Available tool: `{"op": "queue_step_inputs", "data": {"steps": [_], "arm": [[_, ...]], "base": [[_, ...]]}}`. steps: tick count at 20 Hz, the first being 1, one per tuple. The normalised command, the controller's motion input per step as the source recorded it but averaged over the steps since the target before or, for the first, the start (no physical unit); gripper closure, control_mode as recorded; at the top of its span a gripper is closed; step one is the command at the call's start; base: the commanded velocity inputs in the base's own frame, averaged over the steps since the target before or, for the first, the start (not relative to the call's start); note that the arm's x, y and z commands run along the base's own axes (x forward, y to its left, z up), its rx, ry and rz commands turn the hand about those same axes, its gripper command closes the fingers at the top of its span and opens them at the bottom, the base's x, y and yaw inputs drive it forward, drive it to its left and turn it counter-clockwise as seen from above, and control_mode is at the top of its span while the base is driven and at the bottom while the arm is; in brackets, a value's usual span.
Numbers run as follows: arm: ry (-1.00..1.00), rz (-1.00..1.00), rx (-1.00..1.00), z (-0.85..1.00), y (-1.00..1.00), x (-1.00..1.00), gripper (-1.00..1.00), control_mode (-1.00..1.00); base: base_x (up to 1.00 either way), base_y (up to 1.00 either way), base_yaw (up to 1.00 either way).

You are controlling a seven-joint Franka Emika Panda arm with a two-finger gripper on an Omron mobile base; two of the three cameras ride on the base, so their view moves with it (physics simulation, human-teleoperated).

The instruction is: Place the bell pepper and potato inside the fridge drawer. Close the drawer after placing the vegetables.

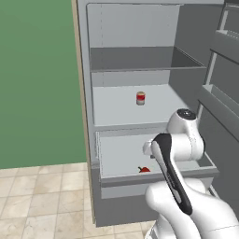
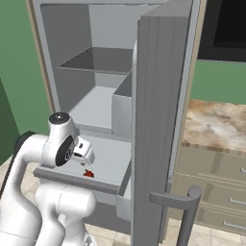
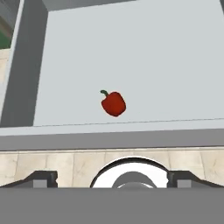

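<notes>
The grey fridge drawer [image 1: 158,178] stands pulled out, and its pale inside faces up. A small red bell pepper [image 3: 113,103] with a green stem lies loose on the drawer floor near the front wall [image 3: 109,140]; it is also visible from the base views [image 1: 144,169] [image 2: 88,173]. My gripper [image 3: 113,178] hovers above the drawer's front edge, looking down into it. It is open, its fingertips [image 3: 40,178] are far apart, and nothing is between them. The potato is out of view.
A small red and white can [image 1: 140,98] stands on the fridge shelf above the drawer. The open fridge door [image 2: 161,120] rises close on the right, with door bins [image 1: 224,98]. Beyond it is a counter with drawers [image 2: 216,166]. Tiled floor [image 1: 42,196] lies below.
</notes>
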Motion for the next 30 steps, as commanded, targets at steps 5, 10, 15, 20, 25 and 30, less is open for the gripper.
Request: {"op": "queue_step_inputs", "data": {"steps": [5,10,15,20,25,30], "arm": [[-0.07,0.00,0.07,0.07,-0.16,-0.03,-1.00,-1.00],[0.01,0.00,0.00,-0.01,0.00,0.00,-1.00,-1.00],[0.00,0.00,0.00,0.00,0.00,0.00,-1.00,1.00],[0.00,0.00,0.00,0.00,0.00,0.00,-1.00,1.00],[0.00,0.00,0.00,0.00,0.00,0.00,-1.00,1.00],[0.00,0.00,0.00,0.00,0.00,0.00,-1.00,1.00]], "base": [[0.00,0.00,0.00],[0.00,0.00,0.00],[-0.73,0.03,0.00],[-1.00,0.22,-0.05],[-1.00,0.25,-0.28],[-0.84,0.06,-0.47]]}}
